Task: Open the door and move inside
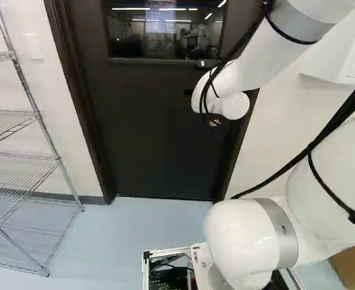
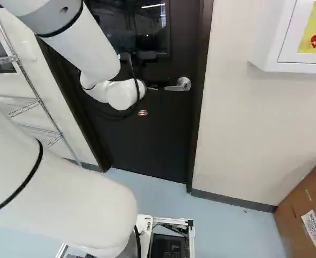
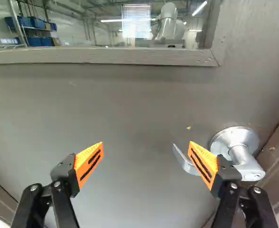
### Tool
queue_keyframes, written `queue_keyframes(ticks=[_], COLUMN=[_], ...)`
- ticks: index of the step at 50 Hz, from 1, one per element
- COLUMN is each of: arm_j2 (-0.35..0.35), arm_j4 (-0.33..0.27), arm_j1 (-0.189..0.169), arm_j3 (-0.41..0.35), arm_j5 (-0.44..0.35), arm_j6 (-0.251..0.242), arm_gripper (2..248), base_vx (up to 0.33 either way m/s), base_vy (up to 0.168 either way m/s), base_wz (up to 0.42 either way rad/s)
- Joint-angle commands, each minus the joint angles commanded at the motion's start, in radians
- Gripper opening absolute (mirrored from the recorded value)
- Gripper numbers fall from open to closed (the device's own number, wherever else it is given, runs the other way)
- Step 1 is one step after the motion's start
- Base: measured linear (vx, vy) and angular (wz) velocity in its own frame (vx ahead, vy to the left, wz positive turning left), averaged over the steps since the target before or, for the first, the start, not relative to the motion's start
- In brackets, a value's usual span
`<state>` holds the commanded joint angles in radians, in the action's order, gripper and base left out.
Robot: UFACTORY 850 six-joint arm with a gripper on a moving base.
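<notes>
At the left of the left base view, a wire shelving rack point(image 1: 57, 157) is standing on the pale blue floor point(image 1: 135, 223), with a white wall plate point(image 1: 32, 46) showing beyond it. To the right, the dark door point(image 1: 153, 127) is sitting shut in its frame point(image 1: 84, 115), its window point(image 1: 165, 30) showing ceiling lights. The white arm point(image 2: 91, 43) is reaching toward the door, its hand point(image 2: 142, 113) hanging near the lever side, below the window. In the wrist view the hand is spreading wide, both orange pads point(image 3: 88, 161) standing well apart and gripping nothing.

The silver lever handle point(image 2: 178, 86) is sitting on the door near the frame's right side. In the wrist view one finger is crossing in front of the lever, whose free end is pointing into the gap between the pads; whether finger and lever are touching cannot be told. Farther right in the right base view, a white wall cabinet point(image 2: 276, 48) is hanging on the wall point(image 2: 244, 129), and a cardboard box point(image 2: 295, 209) is standing on the floor below.
</notes>
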<state>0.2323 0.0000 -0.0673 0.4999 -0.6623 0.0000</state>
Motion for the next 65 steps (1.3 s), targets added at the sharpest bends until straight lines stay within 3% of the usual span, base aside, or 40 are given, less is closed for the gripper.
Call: queue_keyframes(ticks=[22, 65], arm_j2=[-0.088, -0.180], arm_j4=[0.000, 0.000], arm_j1=[-0.005, -0.006], arm_j3=[0.076, 0.067], arm_j5=[0.057, 0.058], arm_j6=[0.000, 0.000], arm_gripper=[247, 247], base_vx=[0.000, 0.000], base_vy=[0.000, 0.000], base_wz=[0.000, 0.000])
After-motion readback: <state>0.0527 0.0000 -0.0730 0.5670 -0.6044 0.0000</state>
